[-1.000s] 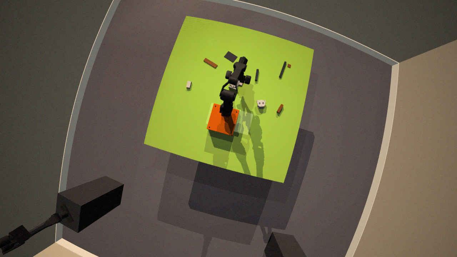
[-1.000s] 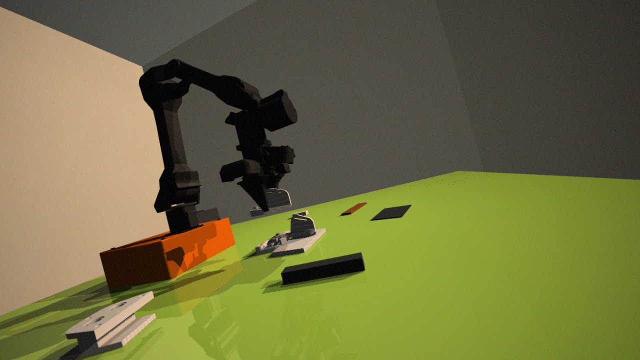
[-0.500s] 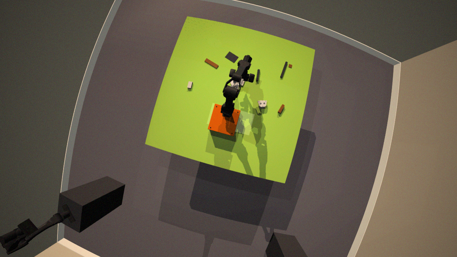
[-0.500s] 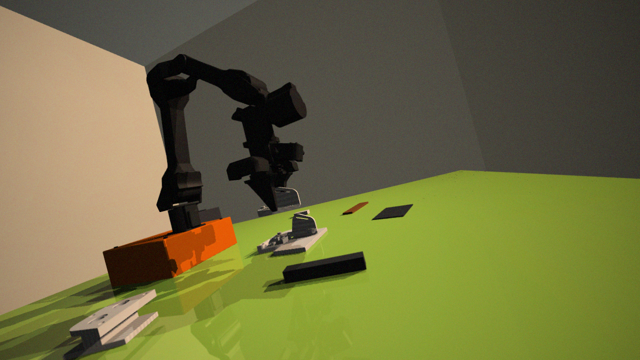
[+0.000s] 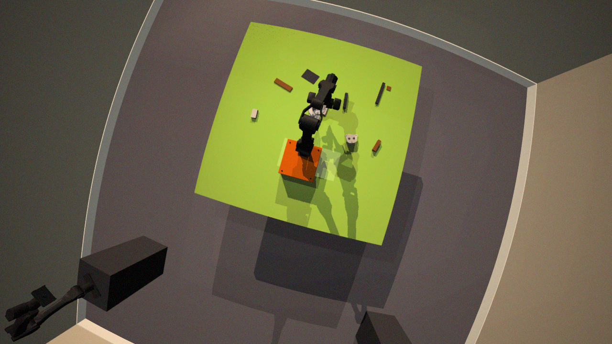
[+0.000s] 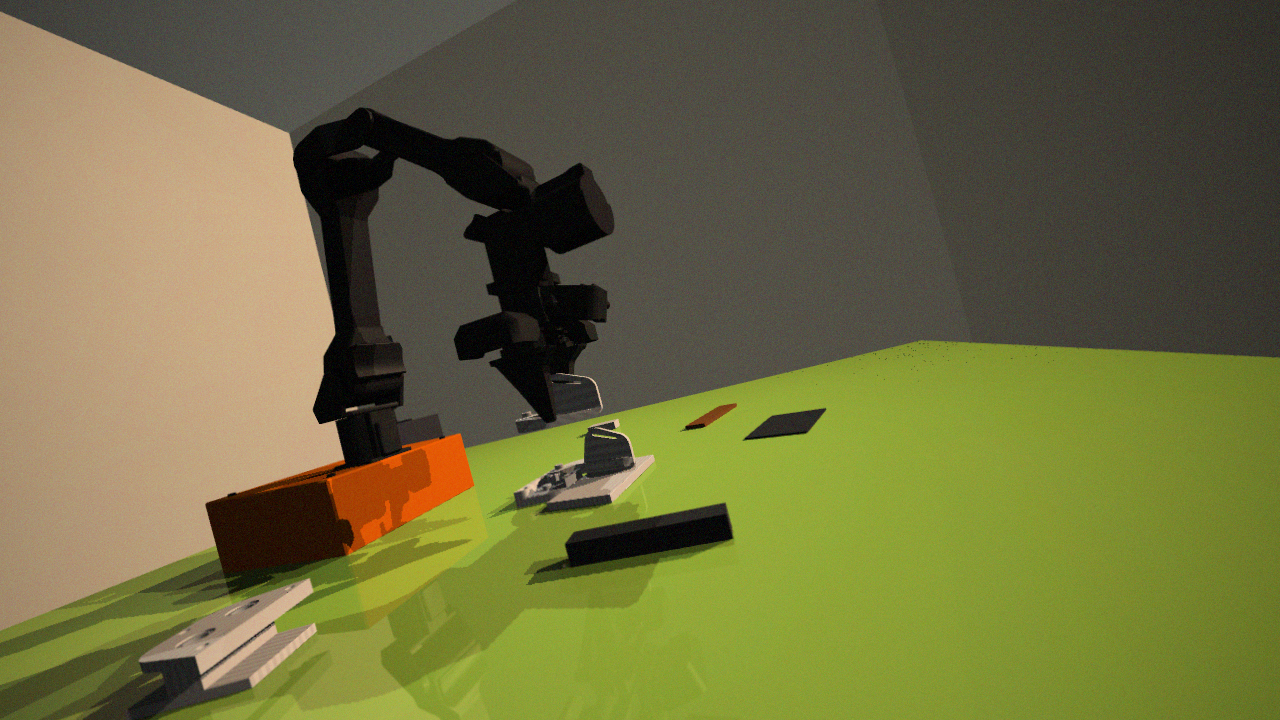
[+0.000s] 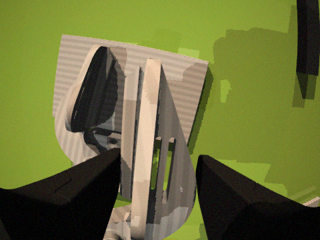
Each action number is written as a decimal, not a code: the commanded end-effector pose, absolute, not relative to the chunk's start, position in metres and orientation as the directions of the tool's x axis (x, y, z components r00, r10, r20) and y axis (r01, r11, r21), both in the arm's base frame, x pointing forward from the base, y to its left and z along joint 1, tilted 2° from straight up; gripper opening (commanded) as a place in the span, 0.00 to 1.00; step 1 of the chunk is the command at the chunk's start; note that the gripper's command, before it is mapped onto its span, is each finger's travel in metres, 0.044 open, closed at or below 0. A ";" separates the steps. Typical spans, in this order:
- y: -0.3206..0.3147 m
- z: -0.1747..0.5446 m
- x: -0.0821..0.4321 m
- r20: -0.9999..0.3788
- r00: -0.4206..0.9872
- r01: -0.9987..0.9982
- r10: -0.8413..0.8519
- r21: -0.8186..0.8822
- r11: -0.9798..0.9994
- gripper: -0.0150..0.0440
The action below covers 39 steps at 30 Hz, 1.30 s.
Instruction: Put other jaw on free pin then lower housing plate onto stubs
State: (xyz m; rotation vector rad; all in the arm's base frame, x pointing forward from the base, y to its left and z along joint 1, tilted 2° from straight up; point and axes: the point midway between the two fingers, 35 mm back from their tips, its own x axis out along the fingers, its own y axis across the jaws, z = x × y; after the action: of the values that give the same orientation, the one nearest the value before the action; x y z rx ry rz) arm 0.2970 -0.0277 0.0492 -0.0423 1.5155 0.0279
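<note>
The end effector (image 5: 323, 102) (image 6: 559, 398) (image 7: 160, 161) is part-way open, its fingers closed around the loose jaw (image 6: 581, 394) (image 7: 145, 133). In the wrist view, one finger meets its pale upright strip and the other its curved edge. Its long axis runs nearly up and down that view, the far end leaning slightly right, with slots lying roughly along it. The exterior view shows it above the pale base (image 6: 586, 490) (image 7: 193, 77), which rests on the bench (image 5: 239, 141) (image 6: 895, 555) (image 7: 253, 127), with a gap between them. (From the wrist the two overlap, and that gap can't be judged.) The seated jaw (image 6: 608, 452) (image 7: 97, 87) stands on the base; whether any teeth touch, I cannot tell. The top view mostly hides the base under the arm, but shows two holes in the housing plate (image 5: 351, 138) (image 6: 228, 626), well apart from the base. Only that view shows the small orange cube (image 5: 388, 88).
</note>
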 end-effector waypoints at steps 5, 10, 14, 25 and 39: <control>-0.027 0.049 0.297 -0.998 0.056 -0.062 -0.003 -0.007 0.998 0.48; -0.027 0.049 0.297 -0.998 0.056 -0.062 -0.003 -0.007 0.998 0.48; -0.027 0.049 0.299 -0.998 0.056 -0.062 -0.003 -0.007 0.998 0.48; -0.027 0.049 0.299 -0.998 0.056 -0.062 -0.003 -0.007 0.998 0.48; -0.027 0.029 0.301 -0.998 0.056 -0.062 -0.003 -0.007 0.998 0.48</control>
State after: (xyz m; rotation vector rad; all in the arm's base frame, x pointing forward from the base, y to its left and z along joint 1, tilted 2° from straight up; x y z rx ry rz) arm 0.3030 -0.0277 0.0364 -0.0545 1.5045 0.0376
